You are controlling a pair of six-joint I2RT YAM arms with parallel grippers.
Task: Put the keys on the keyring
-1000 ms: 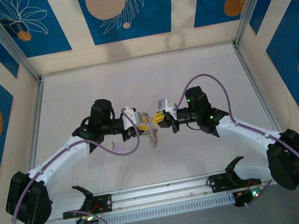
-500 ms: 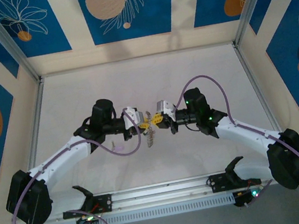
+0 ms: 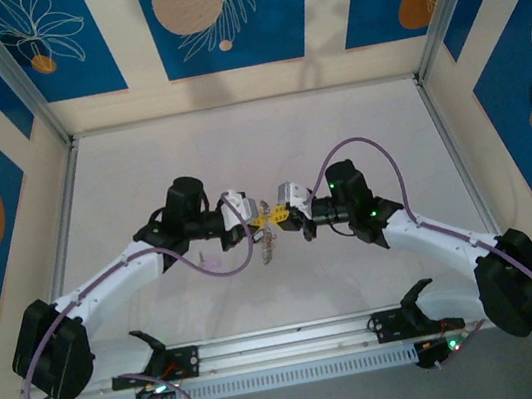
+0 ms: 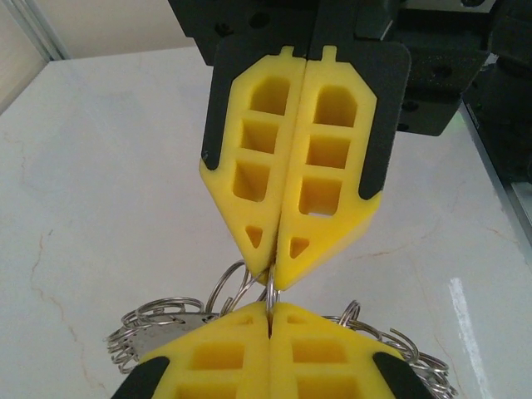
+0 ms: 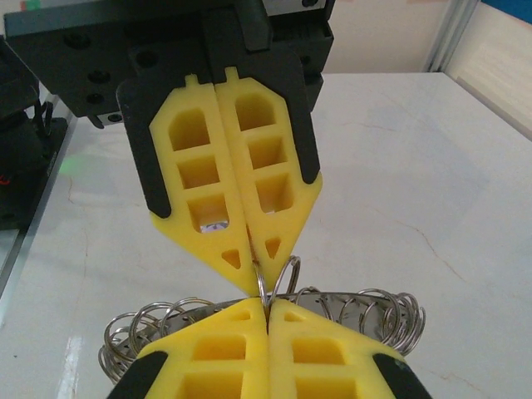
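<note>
The keyring (image 3: 267, 244) hangs just below the middle of the top view, its fringe of small silvery loops (image 5: 386, 316) spreading low in both wrist views, with one thin loop (image 4: 270, 288) pinched by the left jaws and the right jaws, which meet tip to tip, each pair pressed together, over the pale bench (image 3: 238, 153).
</note>
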